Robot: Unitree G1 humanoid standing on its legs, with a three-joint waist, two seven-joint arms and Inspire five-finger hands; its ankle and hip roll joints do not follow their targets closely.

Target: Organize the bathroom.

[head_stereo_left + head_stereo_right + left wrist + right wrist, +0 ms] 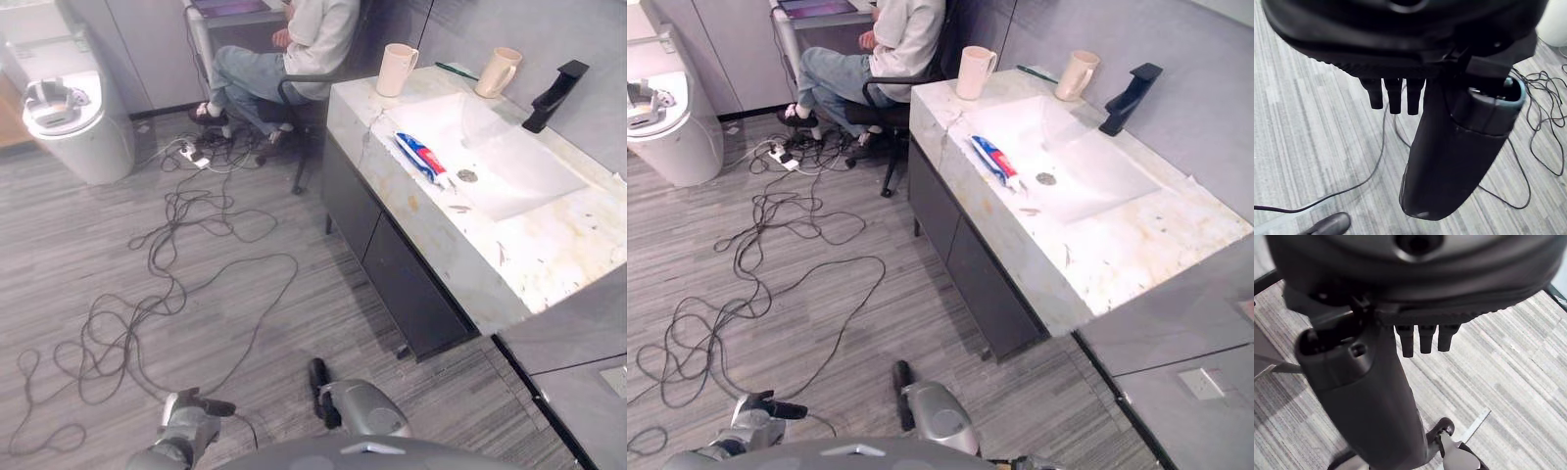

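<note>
Vanity top (549,245): toothpaste tube (421,157) on sink's edge, two mugs (396,70) behind.

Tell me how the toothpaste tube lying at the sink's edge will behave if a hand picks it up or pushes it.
The toothpaste tube looks flattened and soft, so it would probably dent or bend under a pinch. It lies flat, so it seems unlikely to roll. It rests on the sloping rim of the sink basin, so a push may slide it down into the basin.
</note>
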